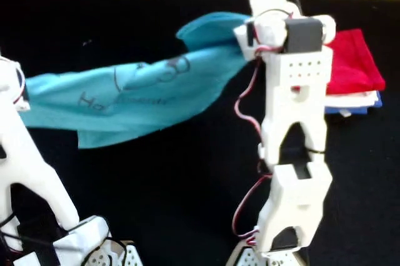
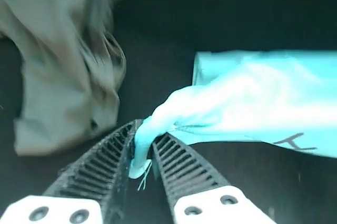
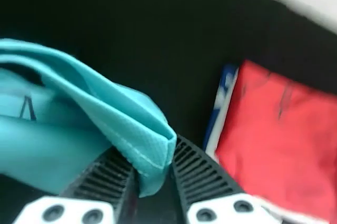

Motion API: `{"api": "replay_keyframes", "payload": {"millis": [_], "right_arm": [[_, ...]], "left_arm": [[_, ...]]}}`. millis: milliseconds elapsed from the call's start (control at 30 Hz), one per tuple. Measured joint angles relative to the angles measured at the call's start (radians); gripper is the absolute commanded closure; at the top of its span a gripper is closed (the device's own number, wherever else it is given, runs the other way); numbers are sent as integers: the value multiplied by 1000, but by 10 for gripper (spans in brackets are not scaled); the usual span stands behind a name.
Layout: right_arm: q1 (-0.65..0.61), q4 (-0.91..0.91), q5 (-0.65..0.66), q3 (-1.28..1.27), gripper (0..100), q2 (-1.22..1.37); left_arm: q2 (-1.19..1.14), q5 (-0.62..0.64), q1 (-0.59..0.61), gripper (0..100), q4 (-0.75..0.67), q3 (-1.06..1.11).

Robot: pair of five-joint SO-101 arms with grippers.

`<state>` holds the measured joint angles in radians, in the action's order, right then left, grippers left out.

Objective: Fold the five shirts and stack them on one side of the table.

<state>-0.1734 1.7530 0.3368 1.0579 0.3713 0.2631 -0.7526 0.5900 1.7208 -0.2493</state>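
A teal shirt [image 1: 144, 91] with dark print hangs stretched above the black table between my two arms. My left gripper [image 2: 142, 155] is shut on one bunched end of the teal shirt [image 2: 253, 103]; in the high view that end is at the far left by the arm [image 1: 15, 91]. My right gripper [image 3: 152, 171] is shut on a folded edge of the teal shirt [image 3: 95, 124], at the upper middle of the high view [image 1: 250, 35]. A stack of folded shirts, red on top [image 1: 353, 63] over white and blue, lies at the back right, also red [image 3: 279, 140] beside my right gripper.
A crumpled grey shirt [image 2: 58, 61] lies on the black table beyond my left gripper. The right arm's white links [image 1: 297, 153] stand tall at the front right; the left arm's base [image 1: 37, 216] is at the front left. Black table [image 1: 175, 185] lies open between them.
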Motion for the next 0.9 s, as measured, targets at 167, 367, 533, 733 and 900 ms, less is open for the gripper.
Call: {"api": "replay_keyframes", "payload": {"millis": [167, 367, 533, 733, 900], "right_arm": [[61, 0, 0, -315, 992, -84], [66, -8, 0, -798, 992, -333], [57, -126, 0, -1211, 990, -508], [48, -169, 61, -1419, 871, -663], [-2, -87, 95, -1341, 739, -789]], "left_arm": [[0, 0, 0, 991, 0, 204], [0, 0, -58, 991, 0, 440], [0, 0, -89, 991, -5, 601], [0, -3, -87, 991, -8, 655], [0, -3, -87, 991, -8, 655]]}}
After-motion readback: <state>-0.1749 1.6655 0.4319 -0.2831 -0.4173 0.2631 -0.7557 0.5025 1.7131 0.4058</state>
